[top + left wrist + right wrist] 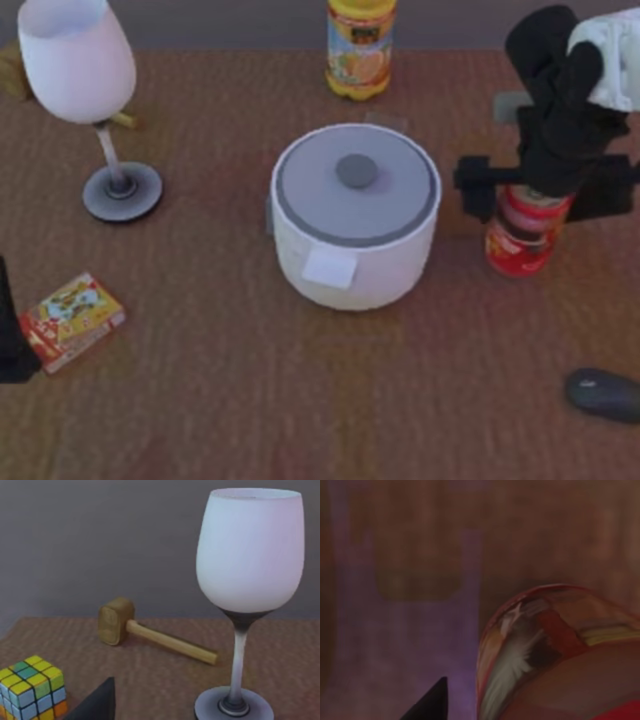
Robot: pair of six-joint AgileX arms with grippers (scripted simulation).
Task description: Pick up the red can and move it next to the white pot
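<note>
The red can (524,236) stands upright on the table just right of the white pot (392,262), with a narrow gap between them. My right gripper (545,190) hangs directly over the can and hides its top. The jaws are spread to either side of the can. In the right wrist view the can (560,650) fills the frame's corner, and one dark fingertip (436,700) stands apart from its side. The pot has a grey lid with a dark knob and a square white tab facing the front. My left gripper (8,345) is parked at the table's left edge.
A white wine glass (78,60) stands at the back left, with a wooden hammer (150,630) behind it. An orange juice bottle (360,45) is behind the pot. A card box (70,320) lies front left, a dark mouse (603,393) front right. A colour cube (32,690) sits near the left gripper.
</note>
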